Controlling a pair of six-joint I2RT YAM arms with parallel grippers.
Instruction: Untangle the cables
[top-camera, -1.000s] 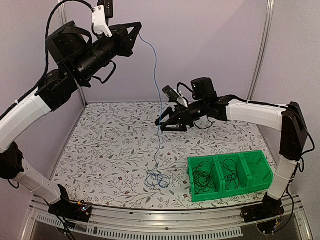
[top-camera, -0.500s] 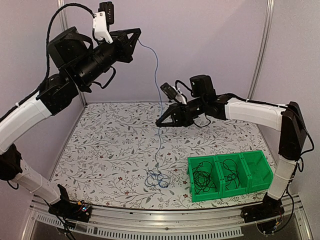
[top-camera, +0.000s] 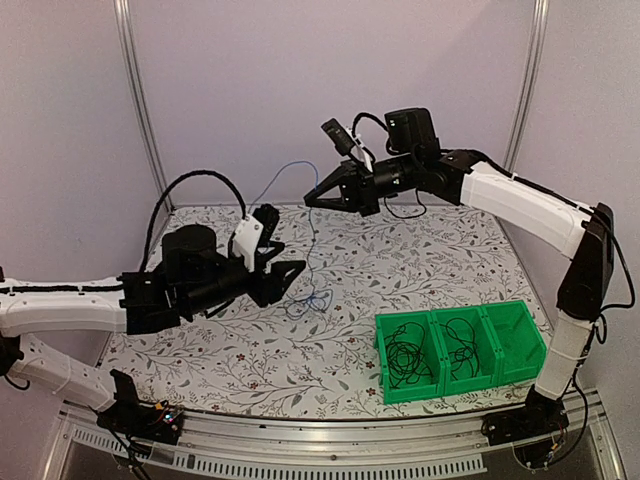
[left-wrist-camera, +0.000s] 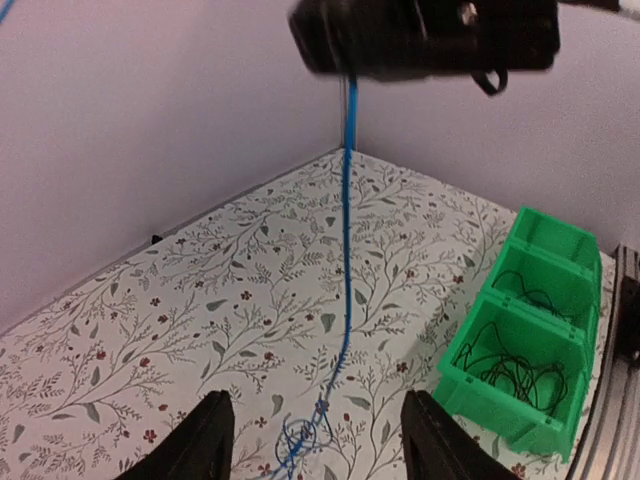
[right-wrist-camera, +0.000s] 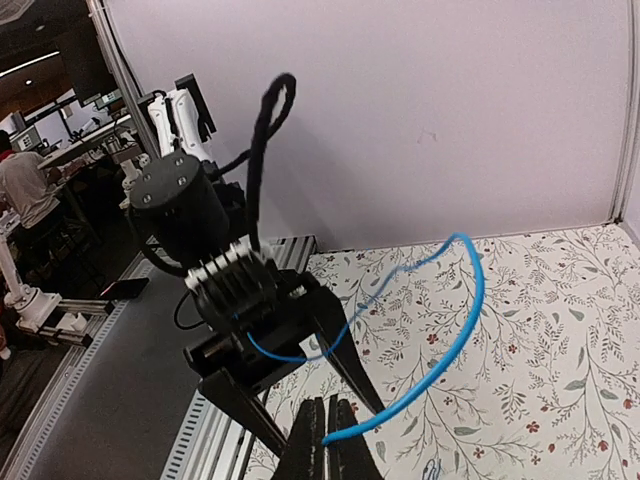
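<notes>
Lilac walls (top-camera: 250, 90) enclose floral tabletop (top-camera: 230, 362) bearing blue cable (top-camera: 316, 300).

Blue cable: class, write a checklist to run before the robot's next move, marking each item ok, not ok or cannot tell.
1. Right gripper shut on blue cable: ok.
2. Left gripper open: ok.
3. Tangle sits between left fingers in wrist view: ok.
4. Blue cable fully unknotted: not ok, tangle on table.
5. Grip firm enough to pull: cannot tell.
6. Black cables lie in green bin: ok.
</notes>
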